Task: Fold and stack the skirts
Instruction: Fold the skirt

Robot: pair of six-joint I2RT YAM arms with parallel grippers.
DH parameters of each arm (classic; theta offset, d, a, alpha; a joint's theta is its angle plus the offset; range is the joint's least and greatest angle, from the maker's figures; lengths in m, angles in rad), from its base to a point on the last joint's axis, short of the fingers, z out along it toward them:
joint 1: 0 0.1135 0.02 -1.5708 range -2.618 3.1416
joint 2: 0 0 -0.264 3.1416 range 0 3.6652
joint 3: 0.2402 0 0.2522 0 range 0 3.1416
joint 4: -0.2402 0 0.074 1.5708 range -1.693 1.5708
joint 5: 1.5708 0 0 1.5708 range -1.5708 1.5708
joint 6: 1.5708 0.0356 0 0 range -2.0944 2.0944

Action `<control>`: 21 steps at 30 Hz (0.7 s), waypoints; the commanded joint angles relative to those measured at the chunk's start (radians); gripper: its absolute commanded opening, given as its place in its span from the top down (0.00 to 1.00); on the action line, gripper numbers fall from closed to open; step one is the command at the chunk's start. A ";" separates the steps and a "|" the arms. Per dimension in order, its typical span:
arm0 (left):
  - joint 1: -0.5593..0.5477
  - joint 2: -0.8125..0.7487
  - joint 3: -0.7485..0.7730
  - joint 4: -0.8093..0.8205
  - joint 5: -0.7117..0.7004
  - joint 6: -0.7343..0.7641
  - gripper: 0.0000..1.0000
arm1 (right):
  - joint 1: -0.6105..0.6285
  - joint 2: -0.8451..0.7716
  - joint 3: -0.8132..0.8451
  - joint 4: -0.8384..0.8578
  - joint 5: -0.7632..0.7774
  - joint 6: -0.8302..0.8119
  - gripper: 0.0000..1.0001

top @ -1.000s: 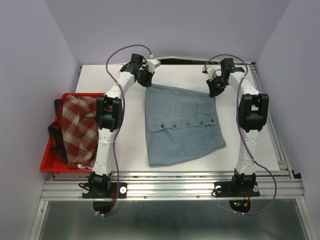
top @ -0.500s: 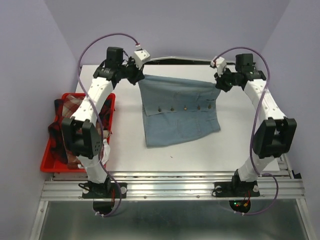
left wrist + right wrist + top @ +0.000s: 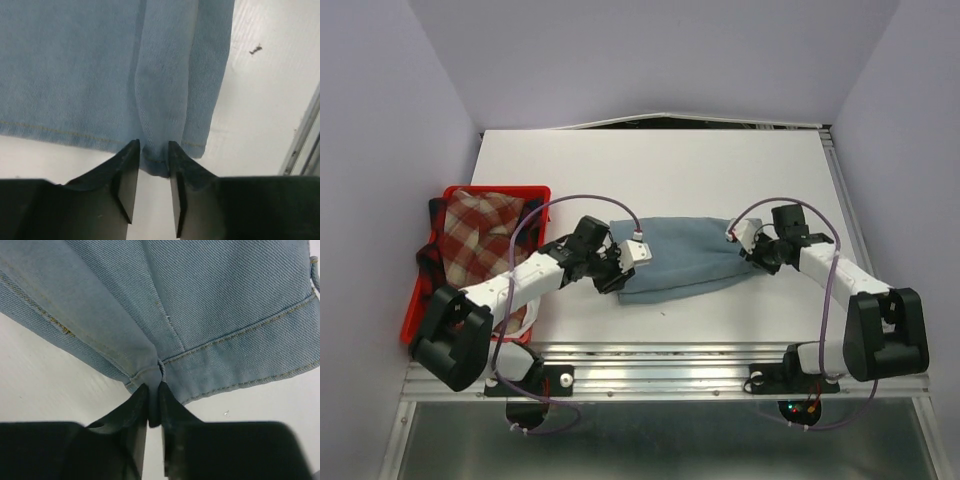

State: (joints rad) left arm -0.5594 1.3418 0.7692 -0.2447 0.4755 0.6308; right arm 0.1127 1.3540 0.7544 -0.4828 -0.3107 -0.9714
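the light blue denim skirt lies on the white table near the front edge, doubled over into a long band between the two arms. the step in hand is judged to be the end of its first fold, with the cloth being set down. the left gripper is seen at the band's left end with its jaws slightly spread, the folded corner lying between them and apparently loose. the right gripper is pressed almost together, and the waistband corner at the right end is pinched in it. the check skirt is heaped in the red tray at the left, with the darker plaid skirt showing at the tray's edge; neither is folded yet. next, the right corner would have to be let go and both arms drawn back clear of the cloth without dragging it. a second fold across the band's length is then likely needed before anything is stacked.
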 commanded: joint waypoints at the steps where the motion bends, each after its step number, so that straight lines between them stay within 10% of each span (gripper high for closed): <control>1: -0.033 -0.075 -0.022 0.111 -0.090 -0.046 0.45 | 0.010 -0.101 -0.044 0.130 0.059 -0.044 0.68; 4: -0.034 -0.111 0.005 0.058 -0.080 -0.042 0.21 | 0.010 -0.144 -0.040 0.113 0.067 -0.017 0.39; 21: -0.109 0.040 0.140 0.010 -0.141 -0.190 0.35 | 0.010 -0.055 0.296 -0.077 0.028 0.089 0.46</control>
State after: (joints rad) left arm -0.6407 1.3296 0.9031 -0.2626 0.3904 0.5022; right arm 0.1135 1.2446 0.9886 -0.5442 -0.2951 -0.8837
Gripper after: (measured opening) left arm 0.655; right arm 0.547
